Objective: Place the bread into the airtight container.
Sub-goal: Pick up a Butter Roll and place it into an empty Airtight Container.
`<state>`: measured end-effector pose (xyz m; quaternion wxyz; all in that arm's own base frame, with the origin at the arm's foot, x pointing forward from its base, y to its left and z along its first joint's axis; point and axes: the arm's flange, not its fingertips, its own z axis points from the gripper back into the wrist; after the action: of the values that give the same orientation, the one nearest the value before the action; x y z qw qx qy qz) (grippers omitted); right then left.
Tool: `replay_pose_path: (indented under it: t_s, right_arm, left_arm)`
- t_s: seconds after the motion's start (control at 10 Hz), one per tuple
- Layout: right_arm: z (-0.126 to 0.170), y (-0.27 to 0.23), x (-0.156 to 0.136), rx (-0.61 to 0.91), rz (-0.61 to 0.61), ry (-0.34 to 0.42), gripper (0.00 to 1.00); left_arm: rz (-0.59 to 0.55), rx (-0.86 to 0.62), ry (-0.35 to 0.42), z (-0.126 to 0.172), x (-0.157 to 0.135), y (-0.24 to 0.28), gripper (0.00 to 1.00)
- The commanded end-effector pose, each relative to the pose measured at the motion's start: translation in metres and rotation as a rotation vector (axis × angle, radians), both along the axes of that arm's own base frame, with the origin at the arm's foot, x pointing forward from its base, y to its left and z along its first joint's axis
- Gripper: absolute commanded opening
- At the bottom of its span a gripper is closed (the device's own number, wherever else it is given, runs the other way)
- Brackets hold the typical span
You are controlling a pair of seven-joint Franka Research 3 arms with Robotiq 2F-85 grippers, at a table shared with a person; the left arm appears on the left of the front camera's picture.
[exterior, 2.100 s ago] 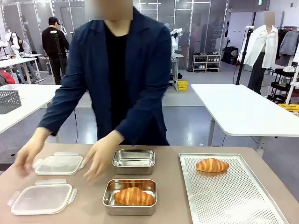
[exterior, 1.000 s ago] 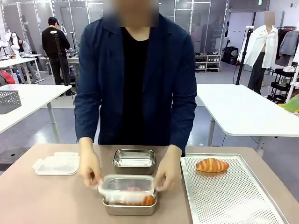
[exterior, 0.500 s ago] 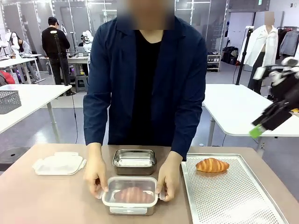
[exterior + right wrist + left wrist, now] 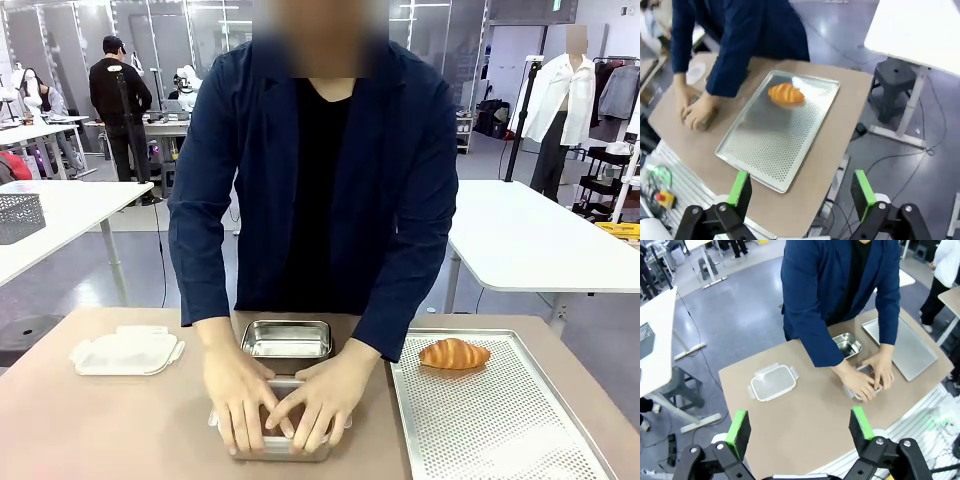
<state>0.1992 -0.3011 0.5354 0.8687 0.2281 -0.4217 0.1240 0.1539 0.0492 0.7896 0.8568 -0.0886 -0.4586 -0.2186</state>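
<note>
One croissant (image 4: 454,353) lies at the far end of the perforated metal tray (image 4: 500,430); the right wrist view has the same croissant (image 4: 785,93) on the tray (image 4: 770,145). The near steel container (image 4: 272,452) wears its clear lid, and the person's two hands (image 4: 280,405) press flat on it, hiding what is inside. Behind it stands an empty steel container (image 4: 287,340). My left gripper (image 4: 800,427) hangs open high above the table. My right gripper (image 4: 800,192) is open too, high in front of the table's near edge, short of the tray.
A spare clear lid (image 4: 125,351) rests on the table's left side, also seen as the lid (image 4: 772,382) from above. The person leans over the far edge of the table. White tables and other people stand farther back in the room.
The person set the clear lid on the near container with the croissant and now presses it down with both hands. My right arm, at the picture's right half a second ago, has left the front view.
</note>
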Motion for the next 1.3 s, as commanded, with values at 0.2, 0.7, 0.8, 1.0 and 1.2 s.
replay_pose_path:
  t_s: [0.2,0.7,0.8,1.0,1.2]
  right_arm:
    - [-0.062,0.004,-0.052,0.116,-0.060,-0.161,1.00]
    - [-0.031,-0.014,-0.048,0.076,-0.076,-0.112,1.00]
    - [-0.031,-0.014,-0.048,0.076,-0.076,-0.112,1.00]
    - [-0.031,-0.014,-0.048,0.076,-0.076,-0.112,1.00]
    - [-0.031,-0.014,-0.048,0.076,-0.076,-0.112,1.00]
  left_arm:
    - [-0.004,0.002,0.000,0.001,0.000,-0.001,1.00]
    - [-0.004,0.002,0.000,0.001,0.000,-0.001,1.00]
    - [-0.004,0.002,0.000,0.001,0.000,-0.001,1.00]
    - [-0.004,0.002,0.000,0.001,0.000,-0.001,1.00]
    - [-0.004,0.002,0.000,0.001,0.000,-0.001,1.00]
